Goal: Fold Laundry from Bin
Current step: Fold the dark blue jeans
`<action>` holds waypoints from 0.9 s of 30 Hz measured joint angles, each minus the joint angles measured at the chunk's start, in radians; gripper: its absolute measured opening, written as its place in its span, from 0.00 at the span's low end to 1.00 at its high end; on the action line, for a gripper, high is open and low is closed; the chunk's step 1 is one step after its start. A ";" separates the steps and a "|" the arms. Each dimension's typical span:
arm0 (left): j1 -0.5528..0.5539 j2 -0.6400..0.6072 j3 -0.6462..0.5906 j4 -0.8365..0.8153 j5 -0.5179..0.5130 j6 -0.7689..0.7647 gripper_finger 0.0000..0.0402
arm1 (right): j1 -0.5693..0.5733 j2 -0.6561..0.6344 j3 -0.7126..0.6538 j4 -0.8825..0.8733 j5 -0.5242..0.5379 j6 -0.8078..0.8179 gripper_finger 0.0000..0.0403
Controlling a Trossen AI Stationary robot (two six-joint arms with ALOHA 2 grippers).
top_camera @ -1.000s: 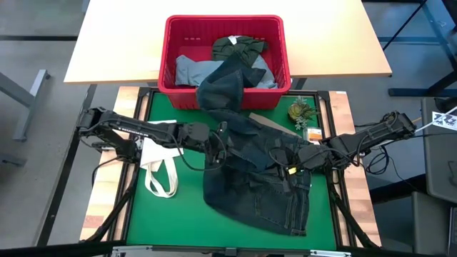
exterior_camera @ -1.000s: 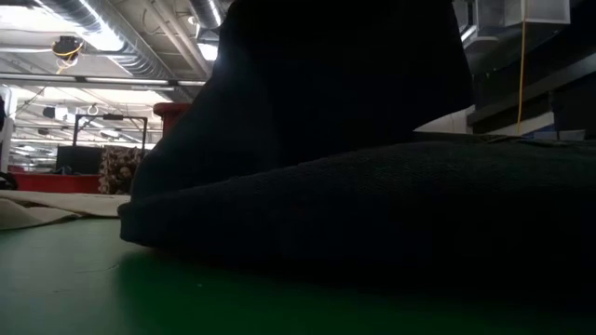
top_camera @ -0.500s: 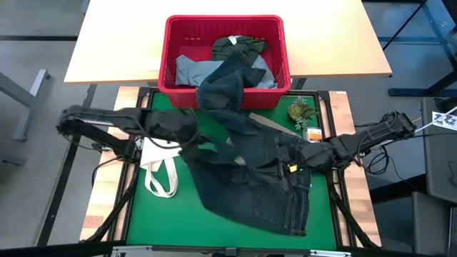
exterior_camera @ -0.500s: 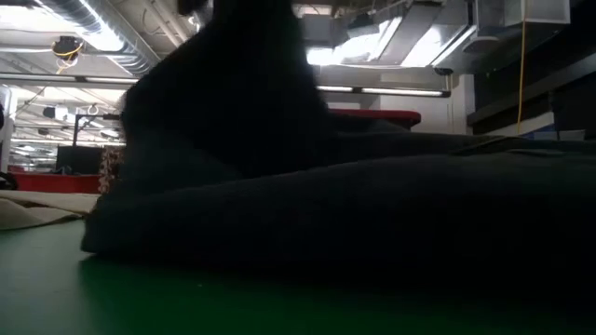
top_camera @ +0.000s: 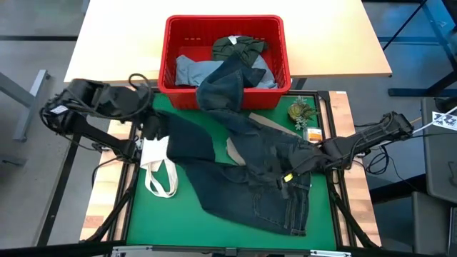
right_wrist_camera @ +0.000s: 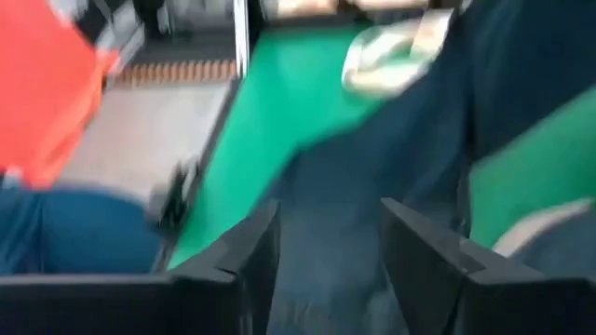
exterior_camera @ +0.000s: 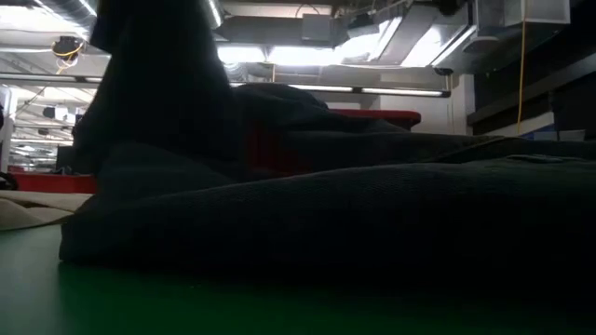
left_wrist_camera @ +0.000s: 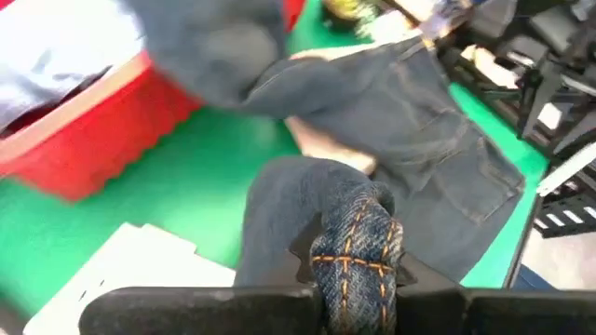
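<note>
Step in hand looks like spreading out one garment, not folding yet: the dark navy jeans [top_camera: 264,175] lie crumpled across the green mat [top_camera: 157,214], waistband end near the mat's front right, one leg trailing back up over the front rim of the red bin [top_camera: 225,61] and still partly inside it. The left gripper [top_camera: 153,127] is at the mat's left back corner, clamped tight on a hem of the jeans; the left wrist view shows the orange-stitched denim hem [left_wrist_camera: 358,247] bunched between its fingers, with the leg stretched out from there toward the middle. The right gripper [top_camera: 298,165] sits low over the jeans near the waistband on the right side of the mat; in the right wrist view its fingers [right_wrist_camera: 424,261] stand apart with dark denim beneath and between them, nothing pinched, so it reads as parted and holding nothing, though whether the fingers touch the cloth I cannot tell. Rest of the laundry is in the bin: a dark olive-green piece [top_camera: 239,47] at the back, a grey piece [top_camera: 193,70] beneath. White tote bag [top_camera: 158,168] lies on the mat's left edge, just beside the left gripper's stretch of cloth. Next move, as a guess: get the trailing leg fully out of the bin and flat, which needs the right gripper to take a fresh hold, likely on the waistband or the other leg, so both arms can pull the jeans taut before any fold. The low view is mostly blocked by dark cloth.
</note>
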State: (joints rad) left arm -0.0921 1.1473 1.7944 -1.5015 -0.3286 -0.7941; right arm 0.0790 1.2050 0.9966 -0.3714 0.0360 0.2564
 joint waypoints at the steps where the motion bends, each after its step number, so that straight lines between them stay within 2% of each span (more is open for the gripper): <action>1: 0.000 0.000 0.005 -0.032 0.000 -0.016 0.04 | 0.001 0.018 0.000 -0.023 -0.024 0.000 0.46; 4: 0.000 0.002 -0.006 -0.071 0.010 -0.041 0.04 | 0.001 0.085 0.000 -0.064 -0.090 0.000 0.47; 7: 0.000 0.009 -0.021 -0.069 0.032 -0.038 0.04 | 0.000 0.160 0.000 -0.068 -0.097 0.000 0.47; 15: 0.000 0.047 -0.091 -0.069 0.061 -0.022 0.05 | -0.001 0.323 -0.001 -0.067 0.050 -0.066 0.47; 20: 0.000 0.059 -0.130 -0.068 0.085 -0.010 0.04 | -0.001 0.351 -0.001 -0.083 0.172 -0.087 0.47; 27: 0.000 0.058 -0.152 -0.069 0.087 -0.008 0.04 | -0.001 0.318 -0.001 -0.085 0.143 -0.159 0.47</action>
State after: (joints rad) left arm -0.0925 1.2053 1.6421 -1.5707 -0.2417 -0.8021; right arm 0.0784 1.5227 0.9955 -0.4569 0.1792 0.0977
